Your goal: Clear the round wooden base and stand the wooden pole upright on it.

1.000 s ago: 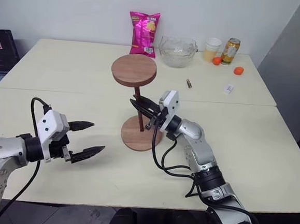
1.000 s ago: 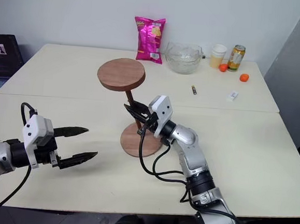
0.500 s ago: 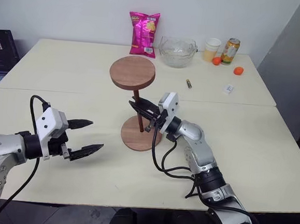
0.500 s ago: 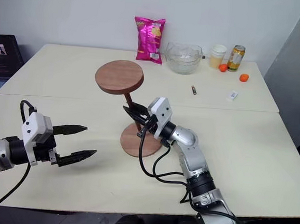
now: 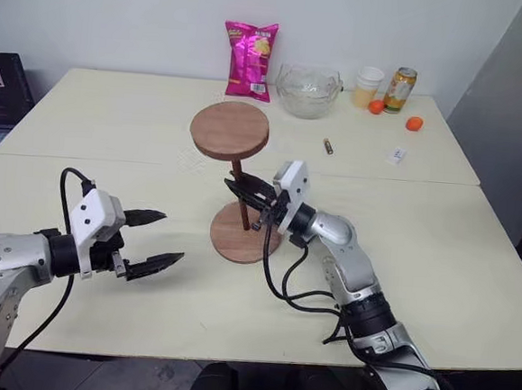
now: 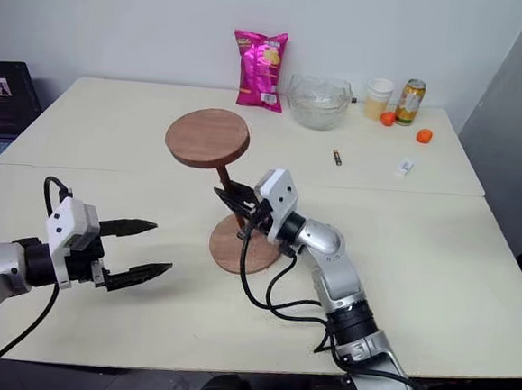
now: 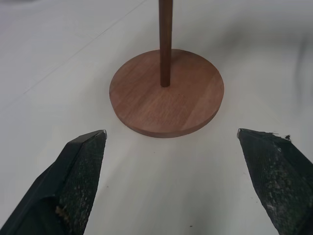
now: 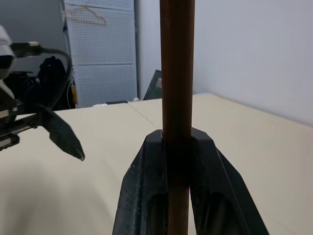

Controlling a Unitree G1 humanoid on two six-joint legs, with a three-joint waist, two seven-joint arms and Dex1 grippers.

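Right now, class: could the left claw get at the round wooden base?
Probably yes. The open left claw faces the round wooden base across bare table; only the wooden pole stands on it.

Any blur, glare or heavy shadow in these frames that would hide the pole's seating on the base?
Head views: even light, sharp, only soft shadows; the wooden pole meets the round wooden base in plain sight. Left wrist view: base crisp, the left hand soft at the edges. Right wrist view: pole and right hand close and slightly soft.

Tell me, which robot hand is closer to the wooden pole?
Right. The right gripper is clamped on the wooden pole; the left gripper hangs open, apart from it.
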